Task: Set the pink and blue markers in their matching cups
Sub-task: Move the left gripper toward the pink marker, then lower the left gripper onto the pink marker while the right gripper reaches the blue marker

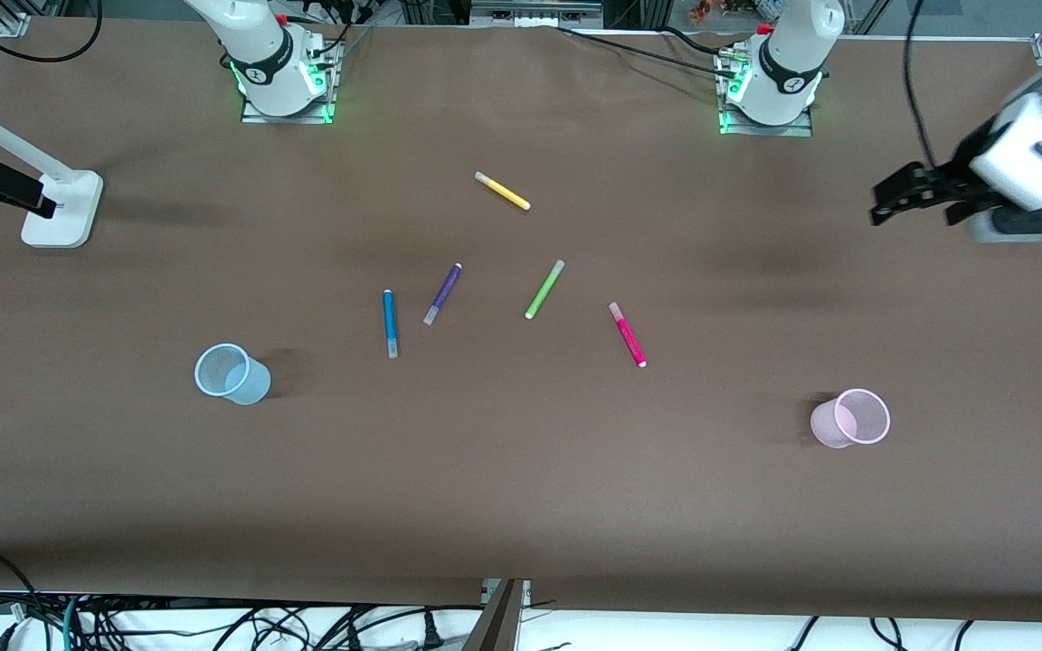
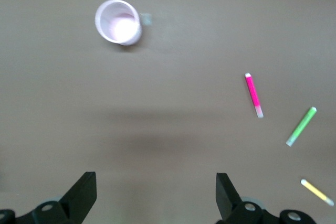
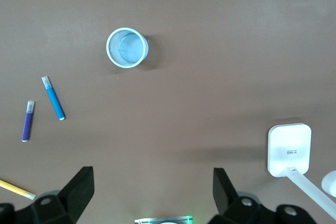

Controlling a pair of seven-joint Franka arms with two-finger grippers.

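Observation:
The pink marker (image 1: 627,334) lies flat mid-table; it also shows in the left wrist view (image 2: 253,95). The blue marker (image 1: 389,322) lies flat toward the right arm's end, and shows in the right wrist view (image 3: 53,98). The pale blue cup (image 1: 230,373) (image 3: 126,48) stands upright and empty, nearer the front camera than the blue marker. The pale pink cup (image 1: 851,418) (image 2: 118,21) stands upright and empty toward the left arm's end. My left gripper (image 1: 908,203) (image 2: 156,182) is open and empty, high over the table's left-arm end. My right gripper (image 3: 152,177) is open and empty, high over its own base, at the left edge of the front view.
A purple pen (image 1: 442,293), a green pen (image 1: 544,288) and a yellow pen (image 1: 502,191) lie among the markers. A white camera stand (image 1: 61,211) (image 3: 289,148) sits at the right arm's end. Cables hang past the table's front edge.

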